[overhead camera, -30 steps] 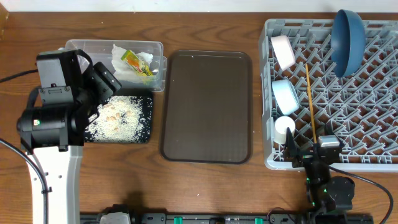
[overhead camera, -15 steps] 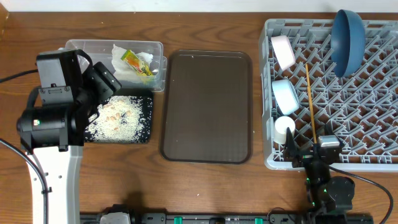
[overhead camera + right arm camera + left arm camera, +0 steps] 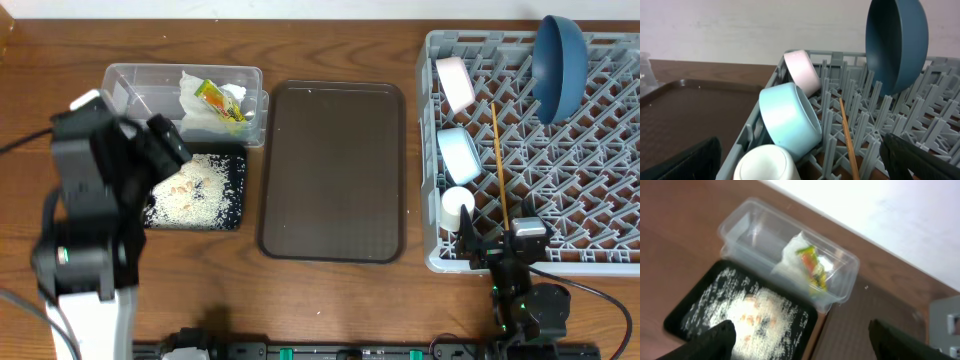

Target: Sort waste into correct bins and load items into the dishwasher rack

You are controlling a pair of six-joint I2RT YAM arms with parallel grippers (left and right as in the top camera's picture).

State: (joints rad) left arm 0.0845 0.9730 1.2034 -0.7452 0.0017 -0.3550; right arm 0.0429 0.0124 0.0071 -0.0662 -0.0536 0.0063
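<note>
Hovering above the black tray (image 3: 690,311), the left pincer (image 3: 801,345) gapes.

Brown wooden table (image 3: 330,300) against a pale wall (image 3: 740,30).

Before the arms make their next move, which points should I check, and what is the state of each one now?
1. Tissue and snack wrapper lie in the clear tub: ok.
2. Rice scraps lie in the black tray: ok.
3. Dark-blue plate, pale-pink bowl, light-blue bowl and white cup sit in the dishwasher rack: ok.
4. Both chopsticks in the rack: cannot tell, only one stick shows.
5. Left gripper open, holding nothing: ok.
6. Right gripper open, holding nothing: ok.
</note>
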